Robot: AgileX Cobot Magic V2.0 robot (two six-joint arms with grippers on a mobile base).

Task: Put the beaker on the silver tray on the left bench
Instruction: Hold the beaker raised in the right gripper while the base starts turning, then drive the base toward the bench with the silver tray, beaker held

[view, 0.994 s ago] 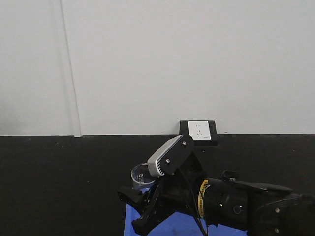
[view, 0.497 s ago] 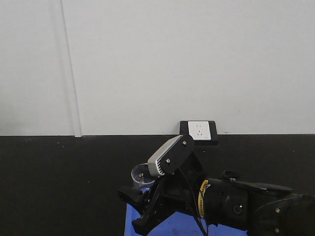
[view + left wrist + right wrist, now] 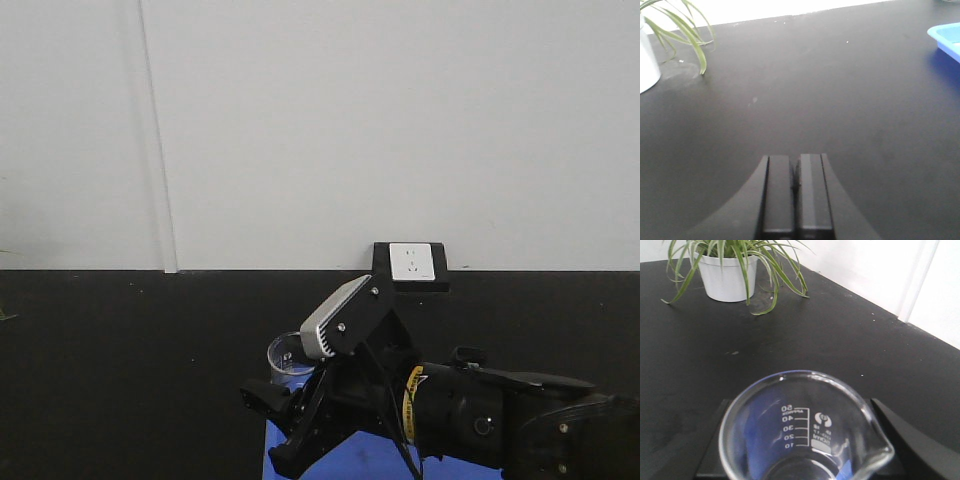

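In the front view we see a plain white wall with one vertical joint on the left, and below it the flat matte black bench. A white power socket on a black plate sits where the wall meets the bench. The right arm reaches in low from the right, and the beaker stands upright at its front end, near the middle of the bench. In the left wrist view the left fingers are pressed together with only a thin seam between them, and they hold nothing. The black top under them is bare and slightly dusty, with a blue tray at the far right and a green plant at the far left. In the right wrist view the right fingers lie on both sides of the empty beaker and grip it. A white pot with the plant stands further back, well apart.
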